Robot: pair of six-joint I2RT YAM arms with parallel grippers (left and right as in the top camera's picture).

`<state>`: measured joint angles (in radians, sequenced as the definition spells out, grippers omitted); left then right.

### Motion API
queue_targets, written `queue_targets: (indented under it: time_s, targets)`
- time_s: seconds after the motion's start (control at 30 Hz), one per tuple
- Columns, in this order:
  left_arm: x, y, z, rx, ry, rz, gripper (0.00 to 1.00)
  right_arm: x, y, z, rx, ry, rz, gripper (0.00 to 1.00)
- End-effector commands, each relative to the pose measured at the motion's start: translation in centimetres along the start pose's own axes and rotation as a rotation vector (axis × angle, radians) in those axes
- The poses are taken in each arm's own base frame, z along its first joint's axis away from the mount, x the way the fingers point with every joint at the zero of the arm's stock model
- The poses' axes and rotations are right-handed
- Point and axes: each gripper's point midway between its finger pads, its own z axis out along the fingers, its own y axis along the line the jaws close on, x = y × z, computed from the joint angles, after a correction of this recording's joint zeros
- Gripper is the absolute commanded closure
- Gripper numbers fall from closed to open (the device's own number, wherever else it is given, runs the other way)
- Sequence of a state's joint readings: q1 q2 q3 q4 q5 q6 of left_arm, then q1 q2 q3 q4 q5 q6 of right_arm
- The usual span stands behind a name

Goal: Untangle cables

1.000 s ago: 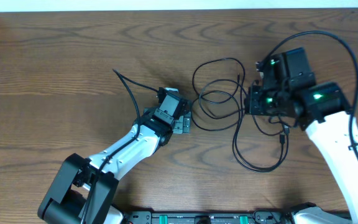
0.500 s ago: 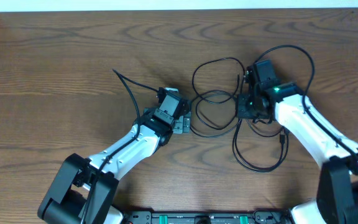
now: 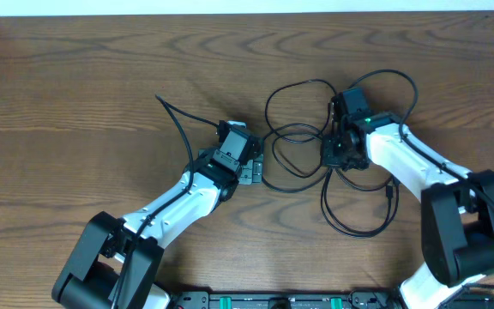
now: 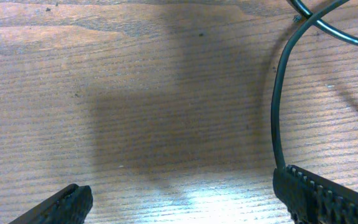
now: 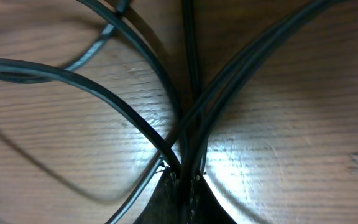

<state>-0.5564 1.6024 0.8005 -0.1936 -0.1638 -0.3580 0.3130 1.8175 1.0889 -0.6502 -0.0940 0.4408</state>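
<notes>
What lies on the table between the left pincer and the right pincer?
Loops of the black cables lie between the left pincer and the right pincer; the overhead view shows this.

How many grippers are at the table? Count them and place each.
2. The left gripper sits open just left of the cables. The right gripper is shut on the cables at the tangle's right side. None appears hidden.

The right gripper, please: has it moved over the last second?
Yes. The right gripper has come down toward the table, while the left gripper stayed motionless.
</notes>
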Motion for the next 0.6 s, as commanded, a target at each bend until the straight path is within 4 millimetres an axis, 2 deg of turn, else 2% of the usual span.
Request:
queue_targets:
  time_s: [0.0, 0.27, 0.37, 0.57]
  targets:
    - [-0.7, 0.4, -0.2, -0.017, -0.021, 0.005, 0.02, 0.4, -0.4, 1.3, 0.025, 0.026, 0.018, 0.99]
    - [-0.7, 0.4, -0.2, -0.017, -0.021, 0.005, 0.02, 0.3, -0.4, 1.7, 0.048, 0.011, 0.012, 0.96]
    - [-0.7, 0.4, -0.2, -0.017, -0.021, 0.005, 0.02, 0.2, -1.0, 1.7, 0.086, -0.003, 0.041, 0.91]
    - [-0.7, 0.4, -0.2, -0.017, -0.021, 0.005, 0.02, 1.3, -0.4, 2.5, 0.088, 0.037, 0.019, 0.81]
